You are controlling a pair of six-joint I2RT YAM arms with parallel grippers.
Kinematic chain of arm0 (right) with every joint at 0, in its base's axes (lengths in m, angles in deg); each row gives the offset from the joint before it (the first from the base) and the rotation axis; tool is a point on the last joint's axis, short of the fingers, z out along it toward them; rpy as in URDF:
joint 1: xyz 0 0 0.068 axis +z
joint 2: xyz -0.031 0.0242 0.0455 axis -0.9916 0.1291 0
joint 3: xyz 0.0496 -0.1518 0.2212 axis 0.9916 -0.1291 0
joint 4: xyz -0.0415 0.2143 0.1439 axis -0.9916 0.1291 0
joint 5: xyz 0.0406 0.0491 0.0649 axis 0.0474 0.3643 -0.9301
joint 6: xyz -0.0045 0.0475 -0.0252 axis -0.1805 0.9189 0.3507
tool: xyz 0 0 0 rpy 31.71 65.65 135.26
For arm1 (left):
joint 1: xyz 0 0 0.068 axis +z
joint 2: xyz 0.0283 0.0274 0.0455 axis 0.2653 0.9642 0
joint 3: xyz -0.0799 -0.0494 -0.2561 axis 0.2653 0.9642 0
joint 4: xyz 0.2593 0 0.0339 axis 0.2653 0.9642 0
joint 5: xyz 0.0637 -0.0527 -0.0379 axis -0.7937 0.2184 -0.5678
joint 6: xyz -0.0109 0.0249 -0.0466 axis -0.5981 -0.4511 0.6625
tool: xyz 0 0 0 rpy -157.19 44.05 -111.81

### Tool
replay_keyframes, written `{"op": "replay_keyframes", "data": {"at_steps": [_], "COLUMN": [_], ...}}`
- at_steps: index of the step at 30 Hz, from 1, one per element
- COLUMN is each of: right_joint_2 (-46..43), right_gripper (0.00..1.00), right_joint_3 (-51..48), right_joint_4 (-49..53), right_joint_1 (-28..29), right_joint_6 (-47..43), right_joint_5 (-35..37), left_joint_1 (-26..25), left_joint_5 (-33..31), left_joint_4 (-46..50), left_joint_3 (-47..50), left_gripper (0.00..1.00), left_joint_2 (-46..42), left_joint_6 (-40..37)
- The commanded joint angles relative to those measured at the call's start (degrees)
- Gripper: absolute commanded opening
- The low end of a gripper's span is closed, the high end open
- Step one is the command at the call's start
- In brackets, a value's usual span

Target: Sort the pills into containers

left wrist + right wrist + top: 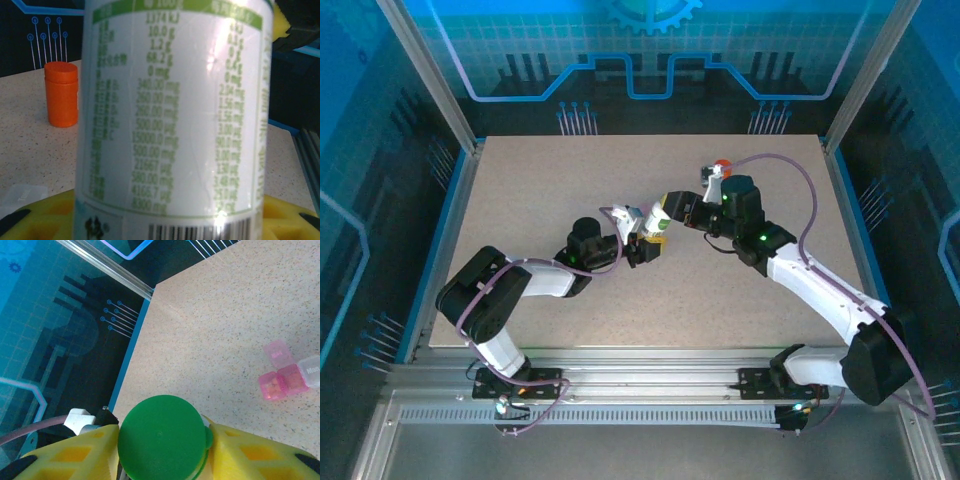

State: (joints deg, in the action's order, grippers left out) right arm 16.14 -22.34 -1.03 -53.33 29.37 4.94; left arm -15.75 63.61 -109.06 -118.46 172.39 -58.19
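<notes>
My left gripper (642,244) pinches the white plastic bottle with green-printed label (175,115) by its body, over the middle of the speckled beige table (225,315). My right gripper (162,455) has its yellow pads (75,455) open around the round green cap (162,437). The all-orange cylindrical bottle (61,94) stands upright on the table behind. Small clear pink-tinted pill boxes (282,382) lie well apart from the bottles.
</notes>
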Motion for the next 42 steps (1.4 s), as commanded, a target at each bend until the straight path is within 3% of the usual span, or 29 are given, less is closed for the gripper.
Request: {"op": "replay_keyframes", "data": {"at_steps": [1, 13, 17, 22, 27, 29, 32, 34, 36, 42], "right_joint_2": [1.11, 2.53, 2.73, 2.0, 1.26, 0.87, -0.81, -1.64, -1.62, 0.42], "right_gripper": [0.49, 0.42, 0.18, 0.09, 0.08, 0.16, 0.48, 0.6, 0.64, 0.65], "right_joint_3": [-0.08, 0.74, 1.08, 1.54, 0.93, 0.45, -1.42, -2.5, -2.0, 0.82], "right_joint_4": [-0.5, 0.07, 0.24, 2.21, 3.9, 3.94, 1.21, -1.18, -0.93, 1.16], "right_joint_1": [1.32, 2.18, 2.6, 3.35, 3.42, 3.27, 3.23, 3.26, 3.26, 3.18], "right_joint_6": [-0.58, -2.08, -3.92, -7.64, -11.85, -11.73, -10.13, -9.34, -9.43, -9.93], "right_joint_5": [-0.2, 1.48, 2.1, 5.77, 9.04, 8.69, 7.85, 6.77, 6.27, 5.52], "left_joint_1": [-0.18, -0.8, -1.16, -1.38, -1.57, -1.56, -1.48, -1.56, -1.55, -1.63], "left_joint_5": [-0.22, 0.2, 0.48, 0.96, 2.33, 1.53, 1.01, 0.74, 0.63, 0.96], "left_joint_4": [1.02, 3.56, 4.5, 5.25, 4.54, 2.88, 2.33, 1.73, 0.85, 0.8], "left_joint_3": [-2.25, -3.01, -3.12, -3.1, -2.88, -2.15, -1.89, -1.9, -1.98, -2.68], "left_gripper": [0.0, 0.0, 0.0, 0.0, 0.0, 0.0, 0.0, 0.0, 0.0, 0.0], "left_joint_2": [0.03, -0.5, -0.86, -1.3, -1.39, -1.3, -0.96, -0.54, -0.04, 0.63], "left_joint_6": [-1.26, -3.25, -3.79, -3.92, -3.46, -3.1, -2.71, -2.13, -1.37, -0.61]}}
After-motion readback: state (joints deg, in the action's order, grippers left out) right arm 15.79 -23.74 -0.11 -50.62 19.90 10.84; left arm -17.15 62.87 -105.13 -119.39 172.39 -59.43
